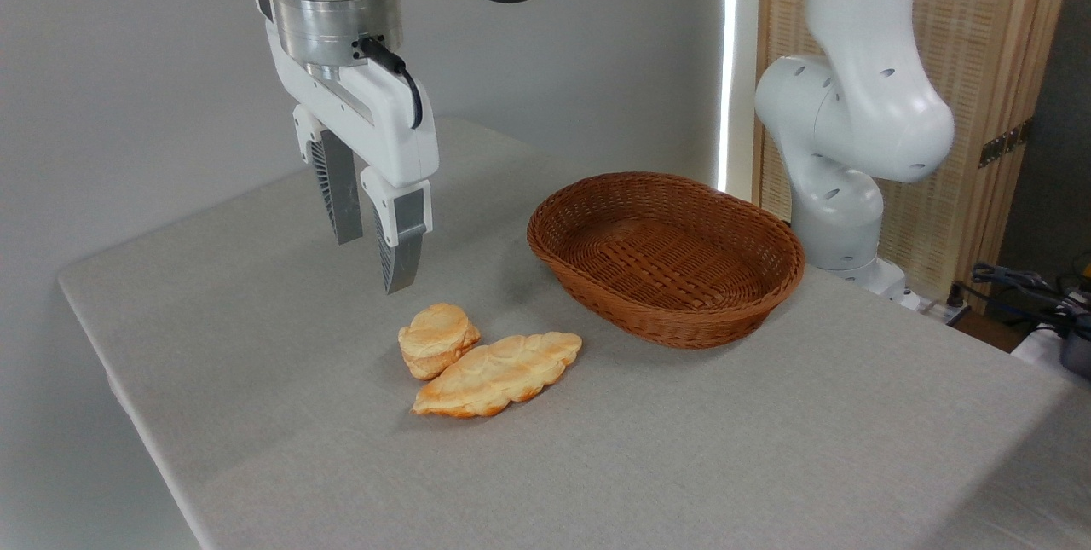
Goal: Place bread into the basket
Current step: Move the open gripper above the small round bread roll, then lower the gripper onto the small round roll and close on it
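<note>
The bread (pixel 437 339), a small chunky golden-orange roll with a pale top, is seen lying on the grey cloth-covered counter (pixel 682 448), just left of a longer, leaf-shaped braided bread (pixel 499 374) against which it appears to be touching. The pincer (pixel 373 264) is held in the air above and a little to the left of the roll, pointed downward, with its two grey ribbed fingers (pixel 401 247) fully spread and nothing gripped between them. The basket (pixel 665 256), an oval of brown wicker with low sides, is set on the counter to the right of both breads, close to the tip of the braided one but apart from it; nothing is seen inside it. The white base of the arm (pixel 839 149) is seen behind the basket, before a wooden slatted screen (pixel 980 64).
</note>
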`<state>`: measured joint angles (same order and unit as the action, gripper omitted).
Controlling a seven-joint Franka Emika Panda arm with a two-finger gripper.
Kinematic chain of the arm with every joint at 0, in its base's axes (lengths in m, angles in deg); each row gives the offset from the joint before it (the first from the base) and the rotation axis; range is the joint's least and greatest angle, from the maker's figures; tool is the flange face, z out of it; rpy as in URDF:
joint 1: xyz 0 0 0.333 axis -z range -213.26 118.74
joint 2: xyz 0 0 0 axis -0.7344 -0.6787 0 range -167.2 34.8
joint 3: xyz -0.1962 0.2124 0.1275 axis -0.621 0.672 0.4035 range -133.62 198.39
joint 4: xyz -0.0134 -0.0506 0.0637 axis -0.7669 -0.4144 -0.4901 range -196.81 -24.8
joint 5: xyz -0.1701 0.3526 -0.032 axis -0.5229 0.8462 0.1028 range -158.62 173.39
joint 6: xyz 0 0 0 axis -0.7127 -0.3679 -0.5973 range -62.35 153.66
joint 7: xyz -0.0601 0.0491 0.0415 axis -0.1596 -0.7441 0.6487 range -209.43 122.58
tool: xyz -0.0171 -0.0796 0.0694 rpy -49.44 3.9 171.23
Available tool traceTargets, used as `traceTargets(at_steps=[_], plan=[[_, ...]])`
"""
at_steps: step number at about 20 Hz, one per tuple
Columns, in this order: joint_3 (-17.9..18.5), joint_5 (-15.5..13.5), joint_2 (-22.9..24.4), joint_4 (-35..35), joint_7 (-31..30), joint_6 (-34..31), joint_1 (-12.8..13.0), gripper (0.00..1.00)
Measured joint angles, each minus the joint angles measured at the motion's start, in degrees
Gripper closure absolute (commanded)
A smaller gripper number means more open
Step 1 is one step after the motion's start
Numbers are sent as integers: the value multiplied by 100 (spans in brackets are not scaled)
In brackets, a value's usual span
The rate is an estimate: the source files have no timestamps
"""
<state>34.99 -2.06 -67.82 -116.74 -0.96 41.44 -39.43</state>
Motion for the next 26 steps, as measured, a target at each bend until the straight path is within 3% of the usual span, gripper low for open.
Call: traceTargets(at_steps=[16,22,26], plan=[[-60,22,-68,-89,8,-70,42,0],[-468,588,-76,-350,9,-87,144,0],[-611,678,-83,-620,20,-78,180,0]])
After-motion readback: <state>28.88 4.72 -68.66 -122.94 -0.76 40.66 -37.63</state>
